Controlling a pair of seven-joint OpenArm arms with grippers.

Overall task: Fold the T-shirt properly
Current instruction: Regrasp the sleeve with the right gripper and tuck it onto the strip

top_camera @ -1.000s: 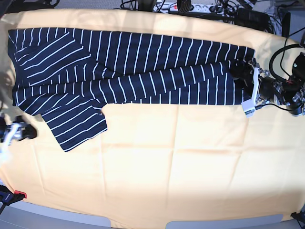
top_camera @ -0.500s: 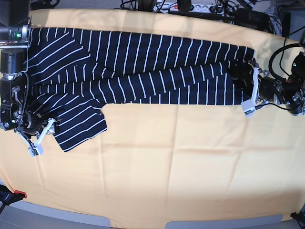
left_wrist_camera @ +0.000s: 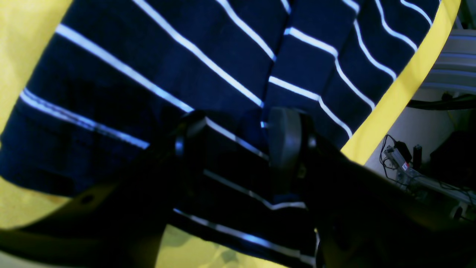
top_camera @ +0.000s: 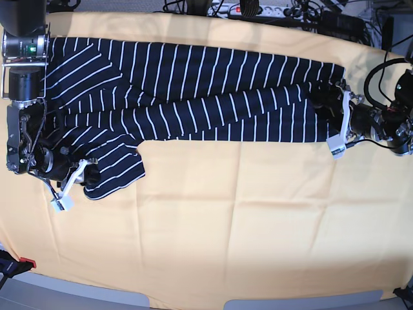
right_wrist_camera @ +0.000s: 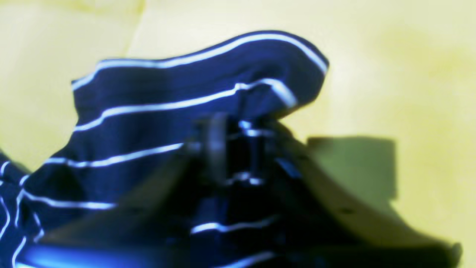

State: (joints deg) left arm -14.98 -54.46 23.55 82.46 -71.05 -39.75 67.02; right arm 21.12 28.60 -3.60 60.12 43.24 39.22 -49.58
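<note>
The dark navy pinstriped T-shirt [top_camera: 193, 90] lies in a long band across the far half of the table, with one sleeve sticking out at the front left. My right gripper [top_camera: 80, 177] sits at that sleeve's corner. In the right wrist view the right gripper [right_wrist_camera: 236, 149] is closing on a raised, bunched fold of the T-shirt [right_wrist_camera: 167, 93]. My left gripper [top_camera: 339, 123] sits at the shirt's right end. In the left wrist view the left gripper [left_wrist_camera: 234, 149] has its fingers apart, and the T-shirt [left_wrist_camera: 186, 56] runs flat between them.
A plain yellow-orange cloth [top_camera: 245, 219] covers the table. A power strip [top_camera: 248, 9] and cables lie behind the far edge. A red clamp [top_camera: 26, 263] sits at the front left corner.
My right arm came in from the left and moved its gripper onto the sleeve's corner, which is now bunched. My left arm has not moved.
</note>
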